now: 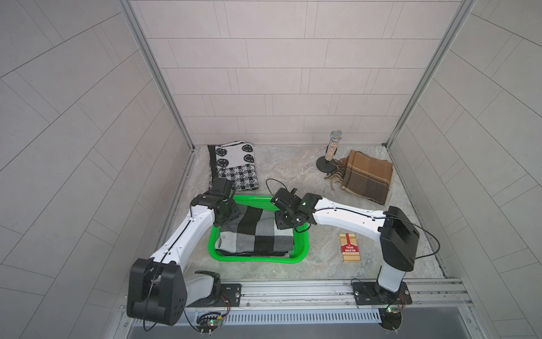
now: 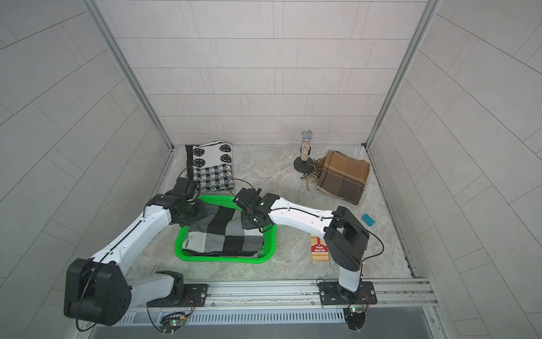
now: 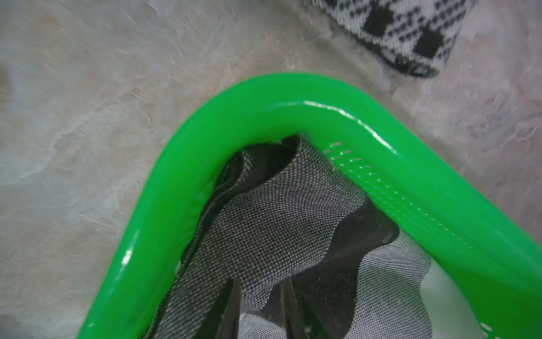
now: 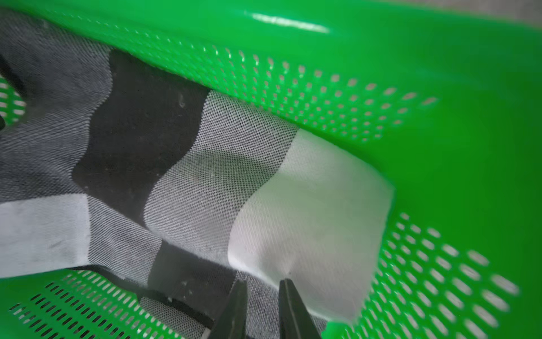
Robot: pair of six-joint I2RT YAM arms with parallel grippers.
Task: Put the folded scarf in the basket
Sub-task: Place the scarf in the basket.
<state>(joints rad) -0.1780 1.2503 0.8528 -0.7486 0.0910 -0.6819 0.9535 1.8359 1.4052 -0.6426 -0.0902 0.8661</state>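
Releasing looks due: scarf (image 1: pixel 255 232) lies inside basket (image 1: pixel 215 255), lower centre of a top view. Both left hand (image 3: pixel 259 283) and right hand (image 4: pixel 264 281) sit narrowly parted over cloth; pinching or free, cannot tell. Open wide, lift straight, don't snag folds.

Counting three folded scarves: grey checked scarf (image 1: pixel 255 232), black-and-white scarf (image 1: pixel 234 164), brown plaid scarf (image 1: pixel 368 176). Counting one each of the other things on the single counter (image 1: pixel 293 176): green basket (image 1: pixel 211 243), card box (image 1: pixel 349 247), glittery microphone (image 1: pixel 333 149), and teal block (image 2: pixel 368 219), showing in a top view. Counting two robot arms: left arm (image 1: pixel 187 232), right arm (image 1: pixel 346 217).
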